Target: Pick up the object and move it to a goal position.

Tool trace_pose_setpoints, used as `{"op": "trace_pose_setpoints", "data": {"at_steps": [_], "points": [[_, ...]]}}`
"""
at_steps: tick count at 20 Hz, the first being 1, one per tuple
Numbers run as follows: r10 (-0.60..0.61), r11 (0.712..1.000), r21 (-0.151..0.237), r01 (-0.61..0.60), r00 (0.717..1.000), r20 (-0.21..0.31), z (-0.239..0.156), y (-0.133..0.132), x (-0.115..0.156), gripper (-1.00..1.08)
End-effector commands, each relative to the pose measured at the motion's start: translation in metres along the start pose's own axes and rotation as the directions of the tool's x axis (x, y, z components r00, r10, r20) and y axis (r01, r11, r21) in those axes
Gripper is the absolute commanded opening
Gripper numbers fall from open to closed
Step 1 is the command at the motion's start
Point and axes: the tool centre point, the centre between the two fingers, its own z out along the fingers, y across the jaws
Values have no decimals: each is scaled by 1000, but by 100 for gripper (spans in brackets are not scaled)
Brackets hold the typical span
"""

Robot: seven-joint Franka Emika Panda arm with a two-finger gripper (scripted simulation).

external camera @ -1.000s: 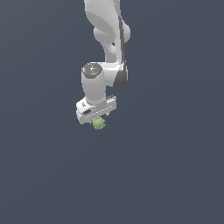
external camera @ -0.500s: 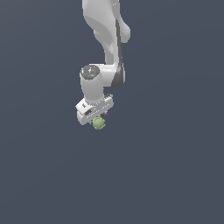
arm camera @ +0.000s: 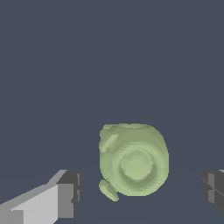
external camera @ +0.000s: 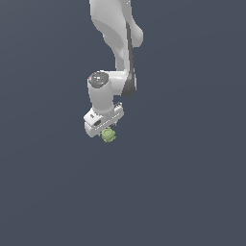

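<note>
object: light-green lumpy ball [arm camera: 133,162], sitting between my jaws, nearer the light-grey finger side; visible gaps both sides, no pad touching it.
object, exterior: [external camera: 108,135] just under my gripper [external camera: 106,130], at the fingertip end.
gripper: jaws wide apart, nothing held. Wrist view shows one finger [arm camera: 65,194] on one side, the other finger [arm camera: 213,190] at the frame edge, gripper [arm camera: 140,192] centred around the ball.
change: over the last second my hand swung round a bit about its axis and the arm [external camera: 115,33] leaned slightly; the ball didn't budge. Jaws never met it.
meaning: I read this as final alignment before the squeeze. Pick not started, goal move all ahead.
next: probably close evenly; the ball is off-centre, so one pad would likely hit first and nudge it.
risk: rounded lumpy shape could roll or pop out of the pads.
surface: flat dark blue-grey plane [external camera: 192,192], no texture, can't tell if the ball rests on it.
room: no goal marker seen in either view.
</note>
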Motion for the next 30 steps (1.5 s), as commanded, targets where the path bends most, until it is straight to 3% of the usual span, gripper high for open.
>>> {"op": "trace_pose_setpoints", "data": {"at_steps": [1,16,17,30], "points": [[0,1000,0,0,1000,0,3,0,0,100],[-5,1000,0,5,1000,0,50,-1,0,100],[-5,1000,0,5,1000,0,50,-1,0,-100],[-4,1000,-1,4,1000,-1,47,-2,2,-100]]}}
